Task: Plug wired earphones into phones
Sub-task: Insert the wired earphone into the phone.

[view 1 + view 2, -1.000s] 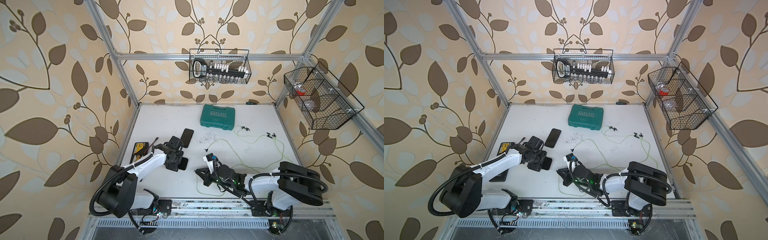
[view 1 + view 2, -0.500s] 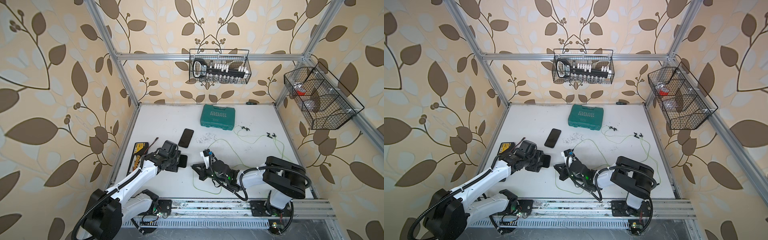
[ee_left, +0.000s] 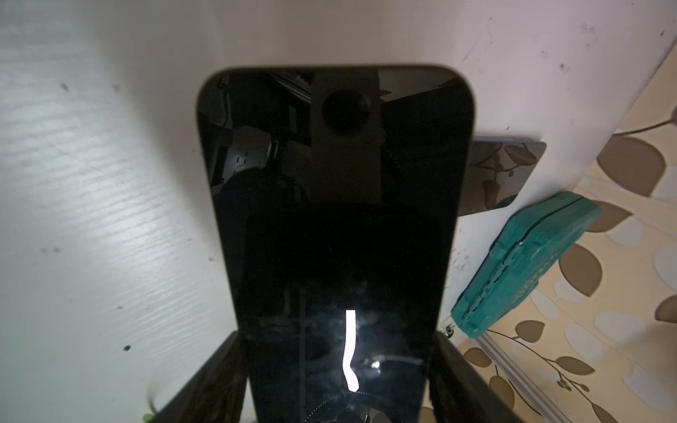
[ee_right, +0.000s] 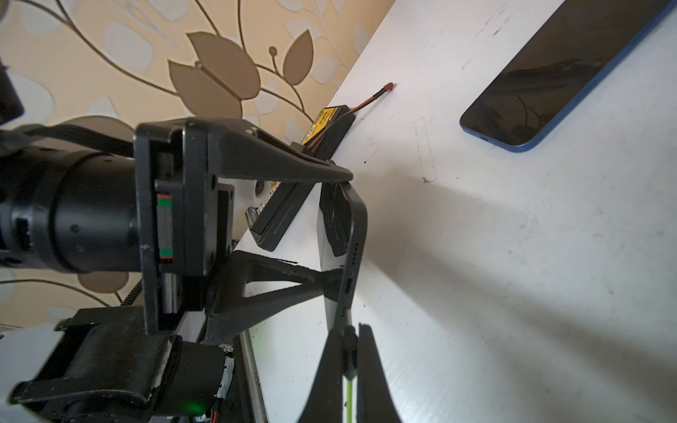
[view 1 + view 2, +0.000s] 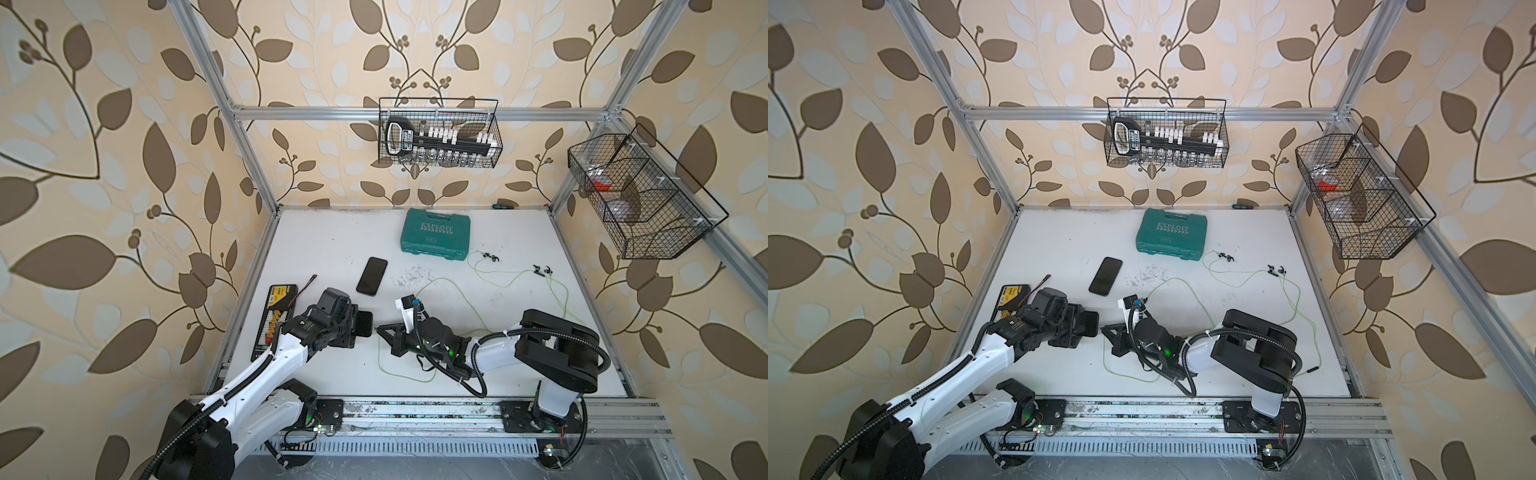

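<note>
Step in hand, as judged: lining the plug up with the port on the first of two phones. Nothing was seated yet.

Left pincer: its jaws stood wide and were clamped across the width of a black phone, one finger on each long side. The phone was held screen up, at a tilt, its port end toward the right pincer. The second phone lay flat out past the left pincer's tips, well apart and untouched.

Right pincer: the jaws were closed tight on the small black plug, and the yellow-green cable trailed back between the fingers. The plug tip sat at the held phone's end face, in line with the port slot. Whether it touched could not be told.

The next move would call for a straight push into the slot, with the left pincer bracing; a cocked entry would likely skid off.

Behind the right pincer the cables looped away to the earbuds near the teal toolbox.
</note>
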### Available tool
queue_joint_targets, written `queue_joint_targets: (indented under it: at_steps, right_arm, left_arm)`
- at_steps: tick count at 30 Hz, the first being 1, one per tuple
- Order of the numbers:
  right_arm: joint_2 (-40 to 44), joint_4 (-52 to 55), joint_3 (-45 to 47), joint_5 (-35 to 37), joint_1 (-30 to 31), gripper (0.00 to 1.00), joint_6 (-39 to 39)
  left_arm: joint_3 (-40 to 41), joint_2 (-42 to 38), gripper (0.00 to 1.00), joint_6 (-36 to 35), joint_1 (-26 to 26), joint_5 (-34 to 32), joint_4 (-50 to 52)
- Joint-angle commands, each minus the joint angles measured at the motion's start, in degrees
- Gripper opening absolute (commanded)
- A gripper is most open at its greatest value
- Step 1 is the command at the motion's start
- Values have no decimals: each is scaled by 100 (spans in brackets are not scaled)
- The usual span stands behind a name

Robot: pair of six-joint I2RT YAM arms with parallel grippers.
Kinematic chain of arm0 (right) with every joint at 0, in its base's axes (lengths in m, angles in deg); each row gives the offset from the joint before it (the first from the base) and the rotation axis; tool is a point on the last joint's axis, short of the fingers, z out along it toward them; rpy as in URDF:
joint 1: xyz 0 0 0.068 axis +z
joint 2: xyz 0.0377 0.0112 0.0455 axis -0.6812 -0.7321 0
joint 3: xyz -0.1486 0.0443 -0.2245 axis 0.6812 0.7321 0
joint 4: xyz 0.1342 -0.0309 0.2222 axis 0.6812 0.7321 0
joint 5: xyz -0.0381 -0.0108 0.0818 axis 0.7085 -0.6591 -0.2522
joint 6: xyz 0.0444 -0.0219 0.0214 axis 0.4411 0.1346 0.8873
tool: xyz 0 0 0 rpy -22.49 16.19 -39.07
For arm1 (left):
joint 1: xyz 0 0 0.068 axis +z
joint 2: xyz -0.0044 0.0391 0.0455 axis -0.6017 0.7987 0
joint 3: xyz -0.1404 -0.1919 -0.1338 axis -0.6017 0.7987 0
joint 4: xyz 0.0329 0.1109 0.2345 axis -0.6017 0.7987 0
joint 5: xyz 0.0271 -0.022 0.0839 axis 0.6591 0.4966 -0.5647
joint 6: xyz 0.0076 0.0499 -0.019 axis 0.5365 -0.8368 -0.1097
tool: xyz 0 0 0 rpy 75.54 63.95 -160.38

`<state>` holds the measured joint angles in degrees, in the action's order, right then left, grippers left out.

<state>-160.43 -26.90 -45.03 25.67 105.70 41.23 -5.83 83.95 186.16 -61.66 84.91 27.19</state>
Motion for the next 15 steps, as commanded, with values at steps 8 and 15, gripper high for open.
queue_joint_targets:
  at_steps: [8, 15]
  right_arm:
    - [-213, -325, -240, -109, -3, 0, 270]
    - [-225, -300, -215, 47, -3, 0, 305]
  left_arm:
    - [36, -286, 62, 169, 14, -211, -205]
    - [55, -360, 62, 173, 14, -249, -128]
